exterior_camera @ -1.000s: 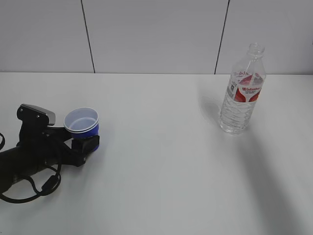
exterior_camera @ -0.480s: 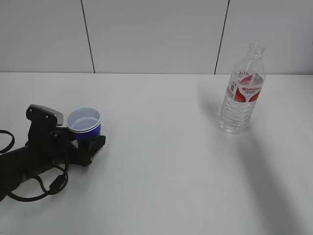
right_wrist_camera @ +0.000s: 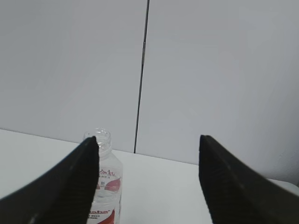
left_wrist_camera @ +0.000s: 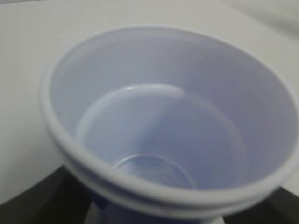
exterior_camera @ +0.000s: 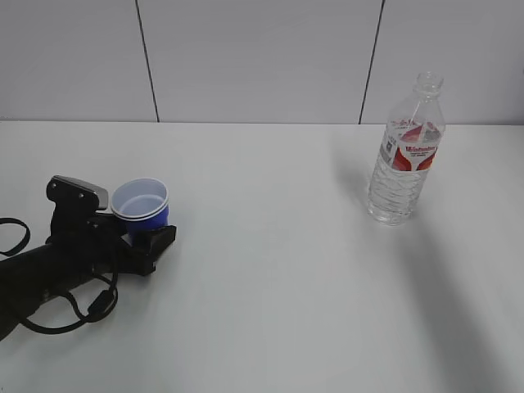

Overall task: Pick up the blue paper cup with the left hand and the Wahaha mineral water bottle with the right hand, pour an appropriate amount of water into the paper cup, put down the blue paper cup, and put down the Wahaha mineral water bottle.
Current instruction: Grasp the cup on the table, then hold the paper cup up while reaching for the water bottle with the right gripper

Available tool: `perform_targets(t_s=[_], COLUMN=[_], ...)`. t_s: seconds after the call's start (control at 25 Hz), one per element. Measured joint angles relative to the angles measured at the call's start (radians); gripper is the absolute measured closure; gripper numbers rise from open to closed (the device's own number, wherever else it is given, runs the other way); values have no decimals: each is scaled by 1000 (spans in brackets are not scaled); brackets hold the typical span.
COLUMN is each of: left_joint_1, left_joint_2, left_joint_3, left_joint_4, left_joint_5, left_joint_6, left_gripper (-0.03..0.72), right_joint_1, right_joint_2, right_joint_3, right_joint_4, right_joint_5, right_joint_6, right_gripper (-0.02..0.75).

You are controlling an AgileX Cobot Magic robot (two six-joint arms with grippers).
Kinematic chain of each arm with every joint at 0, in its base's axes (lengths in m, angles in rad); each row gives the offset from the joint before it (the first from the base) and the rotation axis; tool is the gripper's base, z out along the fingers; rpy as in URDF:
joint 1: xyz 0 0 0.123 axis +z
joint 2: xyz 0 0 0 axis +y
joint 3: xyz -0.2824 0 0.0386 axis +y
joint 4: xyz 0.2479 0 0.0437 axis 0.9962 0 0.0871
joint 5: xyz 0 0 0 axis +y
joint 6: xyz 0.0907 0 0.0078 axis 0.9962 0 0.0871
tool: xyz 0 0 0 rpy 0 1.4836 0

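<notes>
The black left hand [exterior_camera: 135, 233] is starting to close around the small blue paper cup [exterior_camera: 141, 208] at the table's [exterior_camera: 270, 286] nine o'clock. Its wrist camera looks inside the cup [left_wrist_camera: 163, 140]. The right hand's [right_wrist_camera: 148, 182] black fingers [right_wrist_camera: 70, 182] stand apart, seen only from its wrist, facing the tall clear ribbed uncapped Wahaha mineral water bottle [exterior_camera: 404, 152] upright at two o'clock.

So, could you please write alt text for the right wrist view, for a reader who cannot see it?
The open right gripper frames the uncapped Wahaha mineral water bottle, which stands beyond it on a white table, just inside the left finger. A grey panelled wall fills the background.
</notes>
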State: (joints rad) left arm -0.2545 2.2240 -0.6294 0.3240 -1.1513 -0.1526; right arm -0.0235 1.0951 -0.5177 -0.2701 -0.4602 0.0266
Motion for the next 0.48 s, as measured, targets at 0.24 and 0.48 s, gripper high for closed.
perform_targets(t_s=[0.24,0.48], left_joint_1=[0,0], left_joint_2=[0,0], left_joint_3=[0,-2], left_joint_4=[0,0], left_joint_5=[0,0], left_joint_6=[0,0], left_gripper=[99,101], right_joint_1=[0,0], right_joint_2=[0,0], right_joint_3=[0,0], right_joint_4=[-2,-2], right_joint_5=[0,0], right_joint_6=[0,0], right_gripper=[235,235])
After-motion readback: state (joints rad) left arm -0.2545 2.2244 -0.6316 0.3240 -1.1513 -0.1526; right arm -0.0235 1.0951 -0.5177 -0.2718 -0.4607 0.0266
